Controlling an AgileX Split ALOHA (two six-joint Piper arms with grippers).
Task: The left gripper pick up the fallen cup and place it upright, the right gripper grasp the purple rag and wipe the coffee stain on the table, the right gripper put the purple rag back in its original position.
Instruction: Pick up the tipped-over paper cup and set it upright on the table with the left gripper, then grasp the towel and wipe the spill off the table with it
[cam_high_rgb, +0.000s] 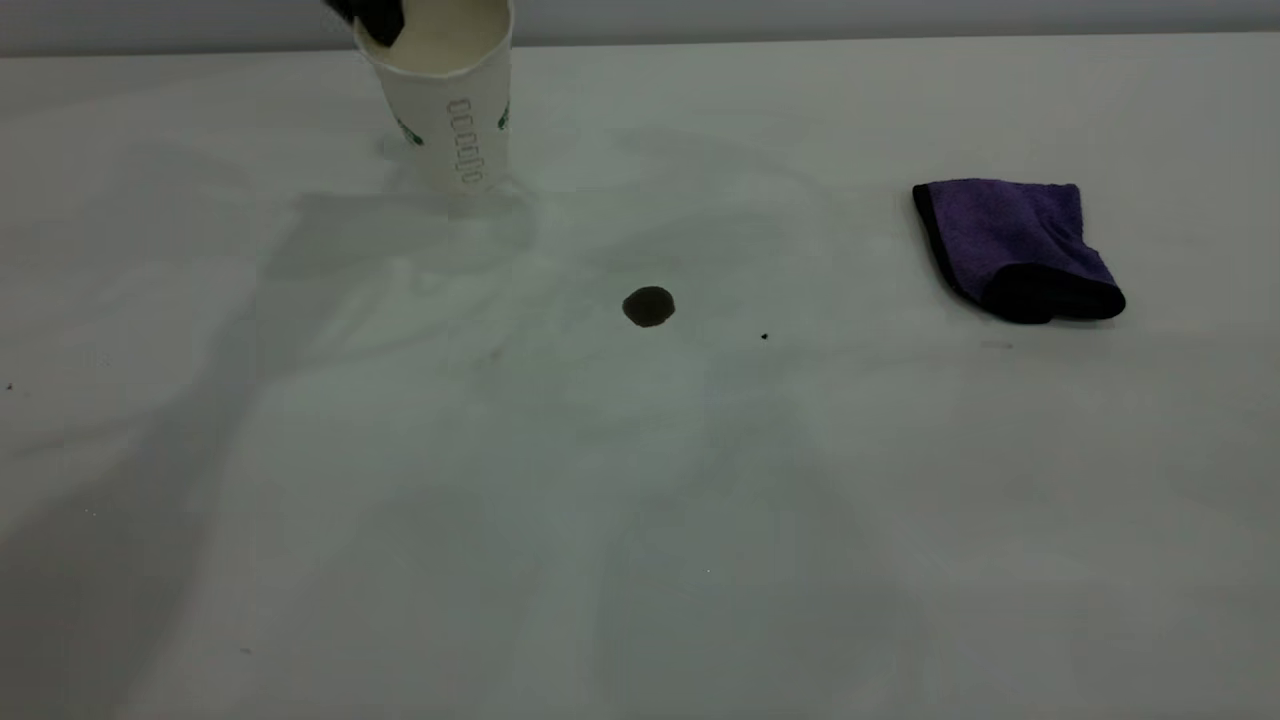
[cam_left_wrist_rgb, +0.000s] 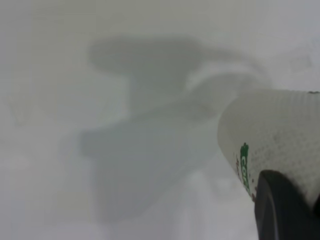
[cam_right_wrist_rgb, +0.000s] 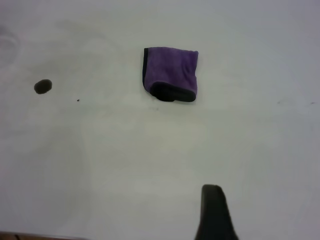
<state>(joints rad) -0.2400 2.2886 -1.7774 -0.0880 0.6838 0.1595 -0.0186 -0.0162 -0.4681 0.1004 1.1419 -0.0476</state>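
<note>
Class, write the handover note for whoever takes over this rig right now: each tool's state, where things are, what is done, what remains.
Left tool: gripping the paper cup at its rim, cup nearly upright at the table's far left side.
Right tool: above the table, away from the purple rag, holding nothing.
Coffee stain: unwiped, mid-table.
Done: cup raised.
Left: release cup, wipe stain, return rag.
</note>
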